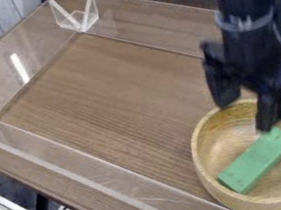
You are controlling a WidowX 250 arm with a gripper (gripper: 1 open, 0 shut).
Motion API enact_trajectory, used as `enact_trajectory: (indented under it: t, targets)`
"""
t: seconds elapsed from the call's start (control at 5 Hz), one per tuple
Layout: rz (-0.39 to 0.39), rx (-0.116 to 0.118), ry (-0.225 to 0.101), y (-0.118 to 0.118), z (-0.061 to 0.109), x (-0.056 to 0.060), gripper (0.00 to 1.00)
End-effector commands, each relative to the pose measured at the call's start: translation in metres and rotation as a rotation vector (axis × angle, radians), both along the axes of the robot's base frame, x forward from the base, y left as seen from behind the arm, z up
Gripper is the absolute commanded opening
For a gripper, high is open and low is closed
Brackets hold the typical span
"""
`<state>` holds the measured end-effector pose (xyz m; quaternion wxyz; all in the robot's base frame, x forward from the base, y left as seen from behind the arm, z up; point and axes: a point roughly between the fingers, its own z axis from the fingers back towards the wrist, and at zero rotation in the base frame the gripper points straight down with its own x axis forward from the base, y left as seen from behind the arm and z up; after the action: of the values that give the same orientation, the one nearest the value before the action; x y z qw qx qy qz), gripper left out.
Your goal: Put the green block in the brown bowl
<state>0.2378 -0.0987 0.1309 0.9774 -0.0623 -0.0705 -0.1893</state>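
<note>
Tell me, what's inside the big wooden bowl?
The green block lies flat inside the brown bowl. The open gripper above hides part of the bowl's far rim; nothing else shows inside.

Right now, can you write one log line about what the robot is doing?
stage: release done | green block: lying inside brown bowl | gripper: jaws open, empty, above bowl | task: looks complete
</note>
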Motion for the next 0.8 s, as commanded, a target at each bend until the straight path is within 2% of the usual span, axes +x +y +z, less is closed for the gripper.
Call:
enact_trajectory:
  t: [0.0,0.2,0.4,0.6]
  targets:
    - [0.045,0.015,-0.079,0.016,0.037,0.010,1.00]
    - [0.103,0.058,-0.075,0.041,0.050,0.015,1.00]
    - [0.209,0.080,-0.062,0.078,0.052,0.020,1.00]
    - [0.301,0.097,-0.052,0.121,0.048,0.016,1.00]
